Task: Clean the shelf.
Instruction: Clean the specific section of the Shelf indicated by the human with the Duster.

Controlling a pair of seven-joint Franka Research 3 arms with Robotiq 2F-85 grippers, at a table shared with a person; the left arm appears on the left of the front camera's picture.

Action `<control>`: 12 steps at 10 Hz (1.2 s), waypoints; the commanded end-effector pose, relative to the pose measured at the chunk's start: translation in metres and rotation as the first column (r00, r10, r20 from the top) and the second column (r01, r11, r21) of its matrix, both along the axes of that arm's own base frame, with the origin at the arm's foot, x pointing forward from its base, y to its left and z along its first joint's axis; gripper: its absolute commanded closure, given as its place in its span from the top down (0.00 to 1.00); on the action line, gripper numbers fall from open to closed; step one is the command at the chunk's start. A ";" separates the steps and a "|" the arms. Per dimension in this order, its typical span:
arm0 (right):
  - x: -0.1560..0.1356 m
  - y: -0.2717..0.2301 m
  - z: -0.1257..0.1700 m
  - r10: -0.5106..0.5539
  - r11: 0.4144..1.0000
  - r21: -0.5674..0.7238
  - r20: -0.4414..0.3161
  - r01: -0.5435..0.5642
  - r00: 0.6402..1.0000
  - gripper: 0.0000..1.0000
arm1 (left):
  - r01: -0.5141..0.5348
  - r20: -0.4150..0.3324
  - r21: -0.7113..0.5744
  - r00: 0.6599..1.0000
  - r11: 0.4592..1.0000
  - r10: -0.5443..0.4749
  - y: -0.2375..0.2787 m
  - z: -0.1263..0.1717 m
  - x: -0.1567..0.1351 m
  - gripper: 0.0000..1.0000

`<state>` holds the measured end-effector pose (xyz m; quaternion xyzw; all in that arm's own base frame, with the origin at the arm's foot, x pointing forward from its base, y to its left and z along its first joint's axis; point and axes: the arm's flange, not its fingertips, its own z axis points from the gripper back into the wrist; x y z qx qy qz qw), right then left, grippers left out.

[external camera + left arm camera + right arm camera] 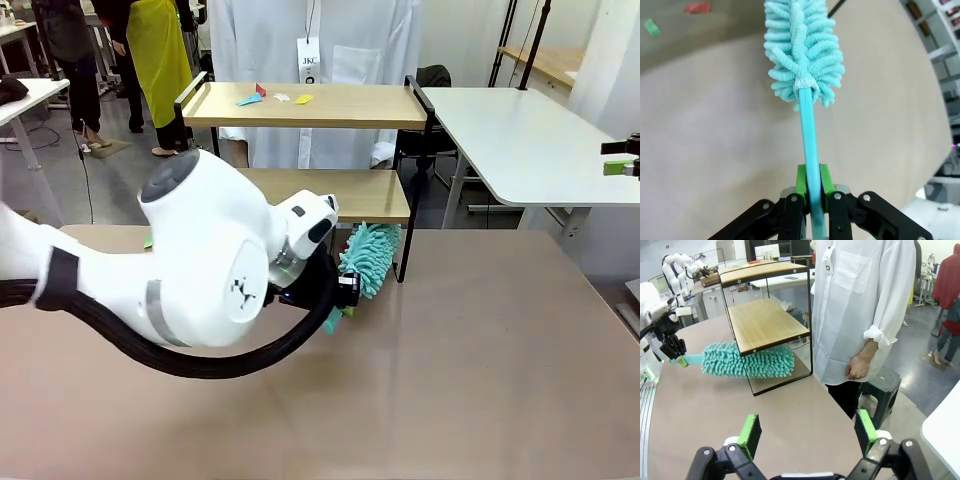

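**A:** Starting on the left, our left arm (190, 270) blocks a big chunk of the front view, so we can't make out its fingers there. The wrist cam sorts it out: the left fingers (801, 182) are clenched on the thin teal handle of the duster (805, 50). The handle's bottom end sticks out past them.

**B:** Same here. We see the fluffy head tucked under the lower board of the shelf (330, 105), near a front leg. We can't tell if it's touching the board. The shelf stands at the far edge of the tan surface (480, 380), right in front of a person in a white coat (270, 50).

**A:** The top board has some paper scraps (250, 99) in teal, red, white and yellow. They're too small for us to say more.

**B:** Over on the right, the right fingers (751, 432) are spread wide with nothing between them, well apart from the shelf.
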<state>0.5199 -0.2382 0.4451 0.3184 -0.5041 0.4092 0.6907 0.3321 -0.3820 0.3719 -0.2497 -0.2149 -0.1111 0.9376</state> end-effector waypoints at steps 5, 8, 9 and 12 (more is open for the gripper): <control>0.001 0.002 0.002 -0.005 1.000 -0.007 0.004 0.005 1.000 1.00 | -0.128 -0.006 0.007 0.992 0.992 0.128 -0.047 -0.021 0.008 0.13; 0.001 0.002 0.002 -0.005 1.000 -0.007 0.004 0.005 1.000 1.00 | -0.097 -0.024 -0.004 0.995 0.995 0.097 -0.005 -0.037 0.014 0.13; 0.001 0.002 0.002 -0.005 1.000 -0.007 0.004 0.005 1.000 1.00 | -0.097 -0.024 -0.004 0.995 0.995 0.097 -0.005 -0.037 0.014 0.13; 0.001 0.002 0.002 -0.005 1.000 -0.007 0.004 0.005 1.000 1.00 | -0.124 0.003 0.058 0.992 0.991 0.124 -0.003 -0.037 0.016 0.13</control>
